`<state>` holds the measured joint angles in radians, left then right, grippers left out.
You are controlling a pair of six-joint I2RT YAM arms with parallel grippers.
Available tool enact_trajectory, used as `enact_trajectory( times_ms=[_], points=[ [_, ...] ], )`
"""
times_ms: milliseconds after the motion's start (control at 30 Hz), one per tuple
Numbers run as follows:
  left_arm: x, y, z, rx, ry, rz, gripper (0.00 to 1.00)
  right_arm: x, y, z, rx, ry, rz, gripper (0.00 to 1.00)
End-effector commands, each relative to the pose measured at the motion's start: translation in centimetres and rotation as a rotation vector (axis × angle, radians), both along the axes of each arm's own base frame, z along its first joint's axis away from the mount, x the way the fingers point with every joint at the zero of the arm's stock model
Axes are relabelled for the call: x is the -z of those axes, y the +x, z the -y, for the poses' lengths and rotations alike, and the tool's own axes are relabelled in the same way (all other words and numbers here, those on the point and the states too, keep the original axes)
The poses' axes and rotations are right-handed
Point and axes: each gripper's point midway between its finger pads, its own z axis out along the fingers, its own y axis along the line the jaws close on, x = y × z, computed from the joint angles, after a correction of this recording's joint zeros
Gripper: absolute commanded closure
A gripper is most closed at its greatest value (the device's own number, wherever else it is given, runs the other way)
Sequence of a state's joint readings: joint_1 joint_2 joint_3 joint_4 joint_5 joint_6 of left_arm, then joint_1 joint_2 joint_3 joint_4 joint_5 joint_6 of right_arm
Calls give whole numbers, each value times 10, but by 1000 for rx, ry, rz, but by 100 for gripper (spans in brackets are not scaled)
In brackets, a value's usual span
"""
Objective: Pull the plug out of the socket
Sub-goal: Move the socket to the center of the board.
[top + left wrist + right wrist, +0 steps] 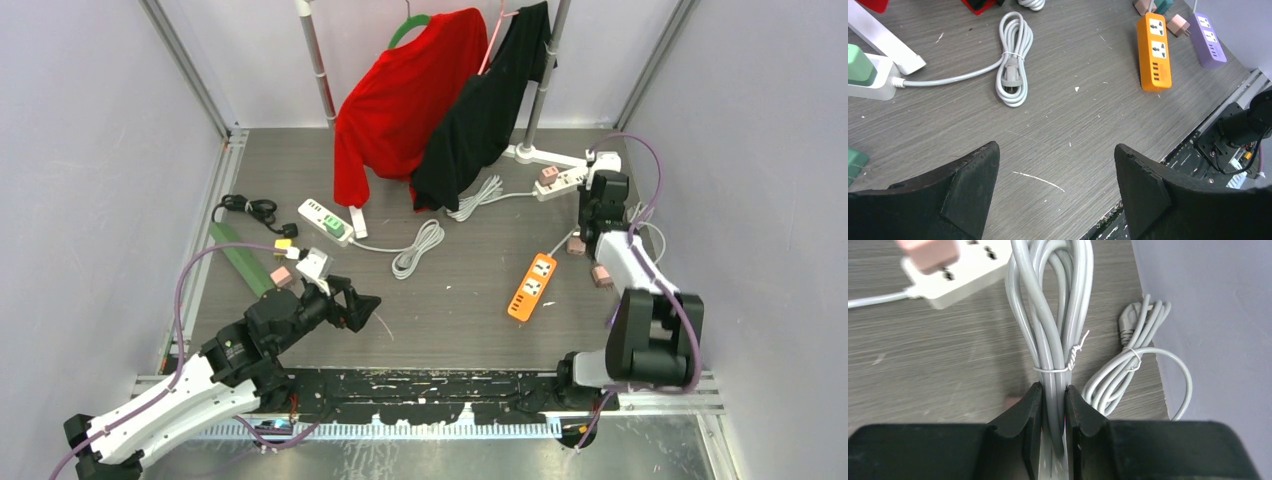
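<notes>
Plug of blocky pink plastic [928, 252] is sitting in a white power strip [968, 275] at two o'clock on the scuffed grey wood-grain tabletop [460, 310]. Right gripper [1053, 390] is clamping a glossy grey cable bundle [1048, 315] beside it. Left gripper [1055, 147] is hovering, jaws apart, at eight o'clock, between pale lilac walls [80, 150].

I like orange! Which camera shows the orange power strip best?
The left wrist view: the orange power strip looks big, its sockets plain. The top view shows it whole but small. The right wrist view misses it.

Left hand [1055, 150] agape, right hand [1052, 390] pinched.
</notes>
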<state>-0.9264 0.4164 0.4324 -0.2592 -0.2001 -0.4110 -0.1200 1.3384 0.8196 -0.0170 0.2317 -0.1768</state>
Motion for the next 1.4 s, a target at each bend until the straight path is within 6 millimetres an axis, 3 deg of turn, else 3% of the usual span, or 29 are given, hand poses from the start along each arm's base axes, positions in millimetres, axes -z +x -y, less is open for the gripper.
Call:
enact_trajectory(
  times_ms=[0,100,200,300,367,500,633,667,833,933,1033,1100,1367],
  points=[
    [-13,-2,8,40,-51,30,16,-30,50,50,61,-55,96,98],
    [-14,-5,8,51,-62,29,16,-9,70,58,7,-65,23,98],
    [-15,-5,7,48,-71,34,16,11,87,57,-33,-47,-45,90],
    [-16,-5,7,45,-80,40,16,29,99,56,-35,4,-112,74],
    [-16,-5,7,47,-80,38,16,35,105,57,-29,24,-148,55],
    [-18,-6,8,53,-72,34,16,20,104,52,-58,29,-130,24],
    [-19,-5,10,57,-62,36,16,-11,95,40,-143,3,-60,9],
    [-19,-4,10,57,-58,36,16,-16,93,29,-202,21,-51,5],
    [-18,-4,11,58,-53,31,16,-37,66,-56,-651,207,-48,0],
    [-18,-4,11,57,-64,24,16,-47,67,-86,-757,343,16,0],
    [-20,-5,13,61,-88,20,16,-49,84,-90,-730,429,61,0],
    [-21,-6,14,63,-104,18,16,-39,95,-89,-697,465,45,0],
    [-20,-5,13,52,-102,8,16,12,139,-73,-490,273,-107,0]
  ],
)
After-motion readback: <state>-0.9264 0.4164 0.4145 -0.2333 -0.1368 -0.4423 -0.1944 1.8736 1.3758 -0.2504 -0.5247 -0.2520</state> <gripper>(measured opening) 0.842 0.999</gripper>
